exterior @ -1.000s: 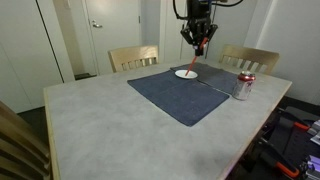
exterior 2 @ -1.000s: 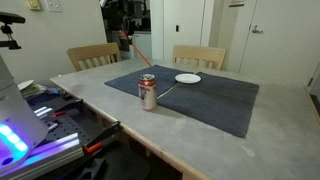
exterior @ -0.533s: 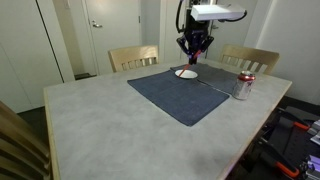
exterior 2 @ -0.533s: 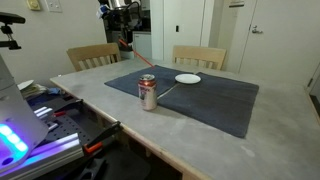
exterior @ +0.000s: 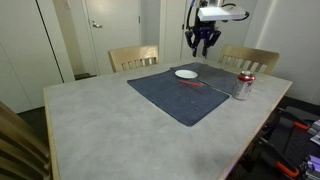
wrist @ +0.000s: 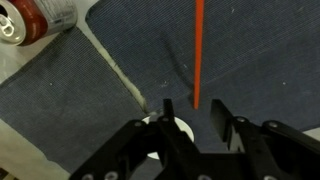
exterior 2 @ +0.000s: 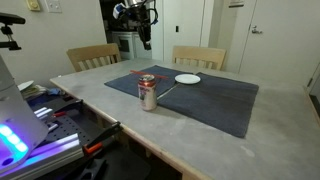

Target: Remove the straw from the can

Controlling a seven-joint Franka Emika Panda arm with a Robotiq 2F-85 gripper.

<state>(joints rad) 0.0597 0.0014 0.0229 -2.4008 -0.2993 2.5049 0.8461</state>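
Note:
The red-orange straw (wrist: 197, 50) is still falling, tilted, towards the dark mat, out of the can; it also shows in both exterior views (exterior: 190, 84) (exterior 2: 143, 72). The silvery can with red markings (exterior: 243, 86) (exterior 2: 148, 92) stands upright near the mat's edge and sits at the top left of the wrist view (wrist: 38, 18). My gripper (wrist: 193, 120) is open and empty, high above the mat (exterior: 204, 42) (exterior 2: 146, 38), with the straw below and apart from its fingers.
A dark grey mat (exterior: 170, 98) (exterior 2: 215, 100) covers part of the table. A white round plate (exterior: 186, 73) (exterior 2: 187, 78) lies on it. A thin stick (exterior 2: 166, 88) (wrist: 115, 70) lies between can and plate. Wooden chairs (exterior: 133, 57) stand behind the table.
The gripper held the straw in the air, moved sideways and opened. The straw dropped and is still falling towards the mat.

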